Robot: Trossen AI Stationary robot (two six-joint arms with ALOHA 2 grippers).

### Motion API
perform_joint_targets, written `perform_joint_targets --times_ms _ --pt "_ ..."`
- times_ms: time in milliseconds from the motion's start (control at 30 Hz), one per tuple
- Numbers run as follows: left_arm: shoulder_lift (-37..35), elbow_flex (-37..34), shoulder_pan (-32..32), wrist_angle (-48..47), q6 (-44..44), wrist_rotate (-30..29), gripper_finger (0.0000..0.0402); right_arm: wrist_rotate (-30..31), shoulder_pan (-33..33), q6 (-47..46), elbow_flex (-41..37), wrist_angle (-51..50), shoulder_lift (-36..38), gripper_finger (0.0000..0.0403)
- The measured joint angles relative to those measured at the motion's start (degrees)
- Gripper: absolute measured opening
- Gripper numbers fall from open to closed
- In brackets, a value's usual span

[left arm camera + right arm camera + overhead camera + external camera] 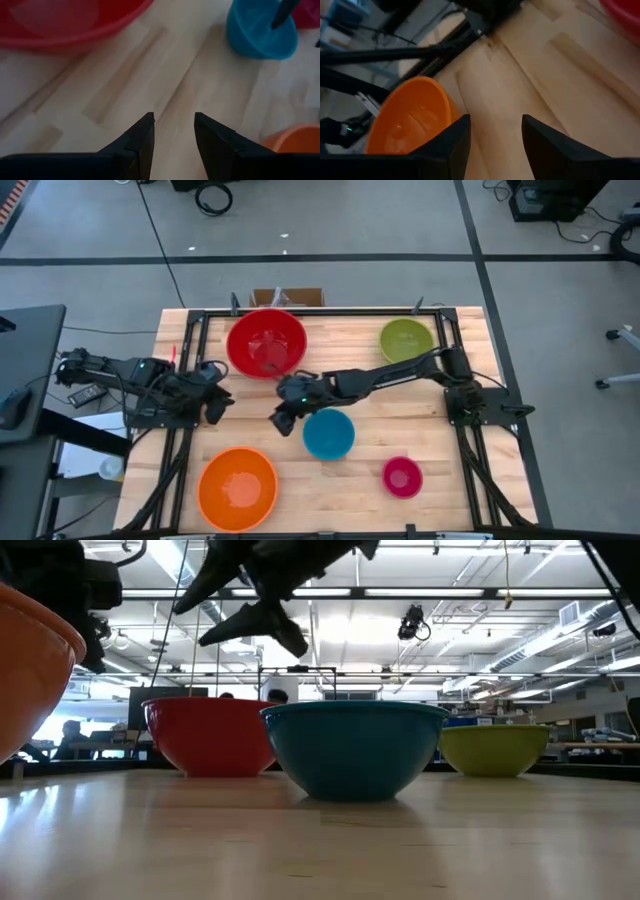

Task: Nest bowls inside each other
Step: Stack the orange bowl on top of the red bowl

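Five bowls stand apart on their bases on the wooden table. The red bowl (265, 342) is at the far left and the lime green bowl (406, 340) at the far right. The blue bowl (329, 433) sits in the middle, the pink bowl (402, 477) near right and the orange bowl (237, 489) near left. My right gripper (282, 420) hangs open above the table, just left of the blue bowl and near the red one. My left gripper (215, 405) is open at the left side, over bare wood (173, 117).
Black arm frames run along the table's left (180, 380) and right (470, 400) sides. A cardboard box (287, 297) sits past the far edge. Bare wood lies between the bowls in the table's middle.
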State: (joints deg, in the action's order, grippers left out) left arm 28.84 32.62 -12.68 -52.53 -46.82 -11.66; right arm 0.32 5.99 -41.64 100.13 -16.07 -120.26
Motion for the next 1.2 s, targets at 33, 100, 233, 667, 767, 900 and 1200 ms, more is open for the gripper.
perform_joint_targets --times_ms 33,100,233,667,767,900,1200 --pt "0.0 0.0 -0.4 -0.3 -0.3 0.6 0.0142 0.0 0.1 0.7 1.8 -0.7 -1.1 0.0182" --pt "0.0 0.0 -1.2 -0.3 -0.7 1.2 0.0142 0.0 0.4 2.2 4.8 -1.6 -3.4 0.0182" --pt "0.0 0.0 -3.0 -0.5 -2.0 1.3 0.0142 -0.8 0.8 3.9 10.0 0.1 -7.7 0.0182" --pt "0.0 0.0 -5.3 -0.9 -5.1 0.5 0.0142 -7.0 1.7 8.0 19.9 -1.7 -17.5 0.0182" --pt "0.0 0.0 -5.3 -0.2 -3.9 0.9 0.0142 -6.3 2.3 10.8 19.8 -2.8 -17.8 0.0182" --pt "0.0 0.0 -5.3 1.0 -0.7 3.3 0.0142 -7.3 2.5 12.5 19.7 -1.5 -18.3 0.0182" --pt "0.0 0.0 -5.3 0.8 -0.5 3.4 0.0142 -15.3 2.2 14.4 19.8 1.4 -19.8 0.0182"
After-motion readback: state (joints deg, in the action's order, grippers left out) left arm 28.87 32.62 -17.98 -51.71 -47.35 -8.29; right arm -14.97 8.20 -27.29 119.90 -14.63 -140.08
